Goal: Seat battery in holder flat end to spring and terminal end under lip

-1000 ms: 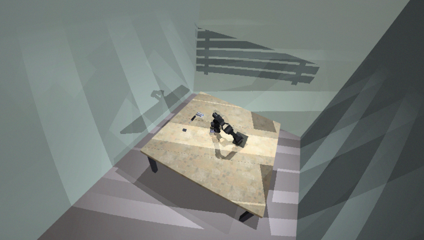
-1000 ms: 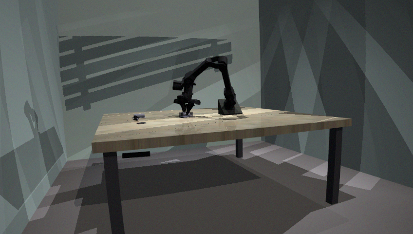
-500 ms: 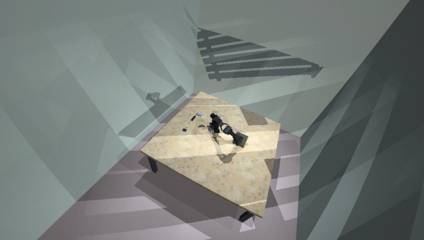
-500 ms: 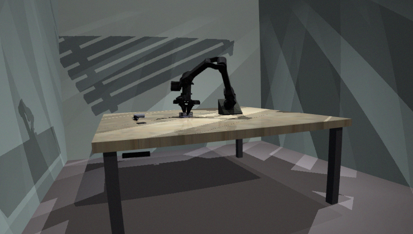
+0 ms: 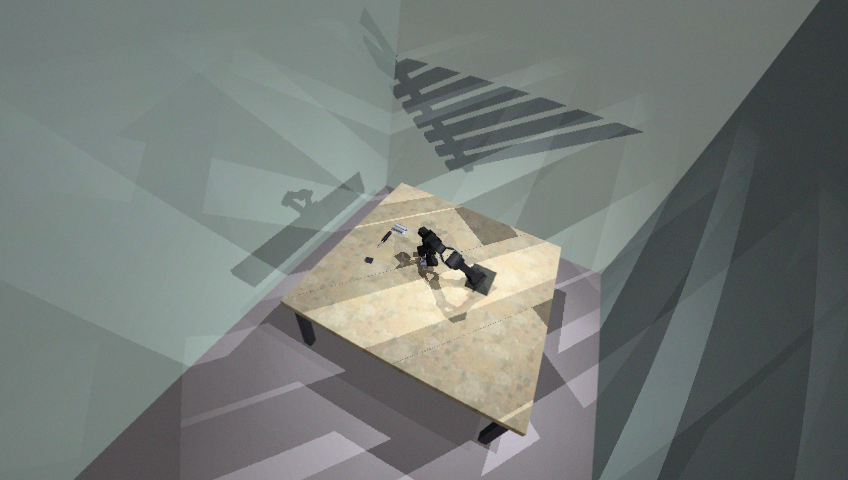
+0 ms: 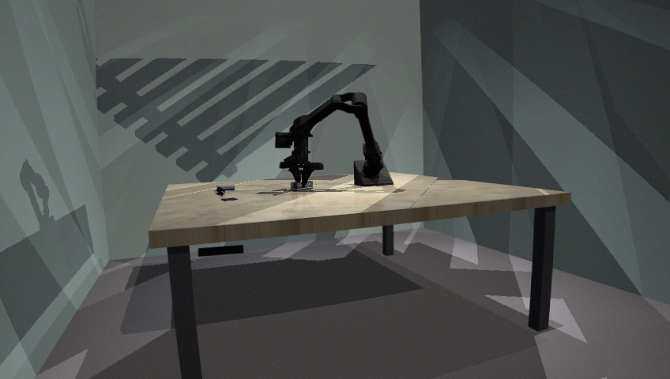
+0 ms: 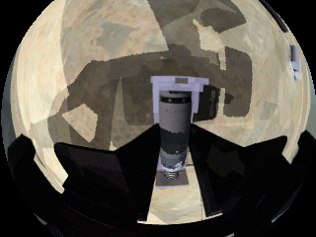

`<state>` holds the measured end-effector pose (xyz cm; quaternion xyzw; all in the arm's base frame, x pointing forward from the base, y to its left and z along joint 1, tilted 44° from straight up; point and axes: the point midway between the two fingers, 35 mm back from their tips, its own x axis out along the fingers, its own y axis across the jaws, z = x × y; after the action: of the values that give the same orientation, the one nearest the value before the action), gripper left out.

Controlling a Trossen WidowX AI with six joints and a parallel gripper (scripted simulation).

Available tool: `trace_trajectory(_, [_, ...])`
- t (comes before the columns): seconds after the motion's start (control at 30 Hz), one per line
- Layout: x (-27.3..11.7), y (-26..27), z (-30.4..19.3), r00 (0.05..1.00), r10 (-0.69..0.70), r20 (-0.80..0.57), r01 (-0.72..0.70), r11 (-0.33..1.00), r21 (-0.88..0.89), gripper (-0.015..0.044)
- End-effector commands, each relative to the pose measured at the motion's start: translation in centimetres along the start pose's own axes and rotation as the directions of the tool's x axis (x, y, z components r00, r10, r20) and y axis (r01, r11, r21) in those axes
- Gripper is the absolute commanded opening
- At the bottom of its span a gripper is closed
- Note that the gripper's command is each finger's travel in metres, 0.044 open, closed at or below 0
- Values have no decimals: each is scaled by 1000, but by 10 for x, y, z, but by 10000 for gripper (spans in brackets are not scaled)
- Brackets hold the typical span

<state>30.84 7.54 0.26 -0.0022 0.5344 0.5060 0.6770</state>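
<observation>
Between the two dark fingers in the wrist view lies the battery [image 7: 176, 128], a pale grey cylinder running straight away from the camera; the jaws are closed down onto its sides at a narrow opening and have hold of it. At its near end shows the holder's coiled metal spring, and its far end has a dark band. The battery sits in line with the holder [image 7: 178, 83], a light rectangular cradle whose far wall stands just beyond the dark-banded end and which has a small dark brown plate under the near end. Whether the battery is fully down in the cradle or slightly above it cannot be told from here.

From the exterior view the gripper [image 6: 300, 180] points straight down, its tips at the holder on the bench [image 6: 357, 206], roughly mid-way across the bench's far half. The arm [image 6: 329, 112] arches up and back to its black base [image 6: 371, 176], which stands on the bench behind and to one side.

Well apart from the holder, toward the bench's far corner in the top view, lie three small loose items: a slim dark pen-like tool [image 5: 384, 237], a pale striped piece [image 5: 399, 228] just beside it, and a small dark square [image 5: 368, 259] nearer the edge. Slanting patches of light and shadow cross the bench top.
</observation>
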Motion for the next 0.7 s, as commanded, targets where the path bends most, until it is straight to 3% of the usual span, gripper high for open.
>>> trace_trajectory(0.0, [0, 0, 3, 1000, 0, -6, 0, 1000, 11, 77])
trace_trajectory(0.27, [0, -1, 3, 1000, -1, -6, 1, 1000, 10, 77])
trace_trajectory(0.4, [0, -1, 3, 1000, -1, -6, 1, 1000, 10, 179])
trace_trajectory(0.67, [-10, -1, 3, 1000, -1, -7, 1, 1000, 6, 179])
